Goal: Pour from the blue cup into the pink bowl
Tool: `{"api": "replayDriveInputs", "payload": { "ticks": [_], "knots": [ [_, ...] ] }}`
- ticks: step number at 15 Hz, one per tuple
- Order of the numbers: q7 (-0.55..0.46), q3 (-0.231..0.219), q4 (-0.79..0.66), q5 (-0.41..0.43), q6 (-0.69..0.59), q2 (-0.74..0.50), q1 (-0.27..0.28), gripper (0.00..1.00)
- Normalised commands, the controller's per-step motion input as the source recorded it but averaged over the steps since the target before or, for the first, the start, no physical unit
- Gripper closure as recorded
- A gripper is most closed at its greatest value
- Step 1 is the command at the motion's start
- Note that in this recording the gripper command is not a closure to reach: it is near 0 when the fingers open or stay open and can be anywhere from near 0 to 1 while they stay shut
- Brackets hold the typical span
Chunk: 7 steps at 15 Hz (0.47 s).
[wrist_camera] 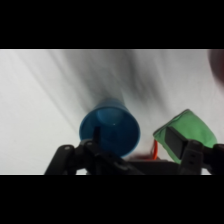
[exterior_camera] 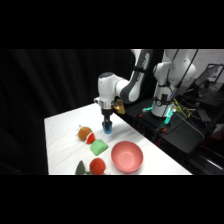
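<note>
In the side view the hand (exterior_camera: 107, 123) stands at frame centre, open over the blue cup (exterior_camera: 107, 129) on the tabletop (exterior_camera: 62, 135) above the pink bowl (exterior_camera: 127, 156), while the wrist view shows the cup's mouth at lower centre.

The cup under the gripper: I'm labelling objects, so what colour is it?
Bright blue. The cup shows best in the wrist view, just below the gripper.

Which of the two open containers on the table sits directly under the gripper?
The blue cup. It stands right below the gripper, toward the table's far side, while the small red fruit and the wide pink bowl sit nearer the front edge.
</note>
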Motion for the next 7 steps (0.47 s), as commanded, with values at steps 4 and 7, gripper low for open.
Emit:
{"api": "replayDriveInputs", "payload": {
  "ticks": [4, 7],
  "knots": [
    [0.16, 0.058, -0.13, -0.405, -0.58, -0.89, -0.132, 0.00],
    [0.09, 0.321, 0.04, -0.166, -0.74, -0.74, -0.274, 0.00]
  ]
}}
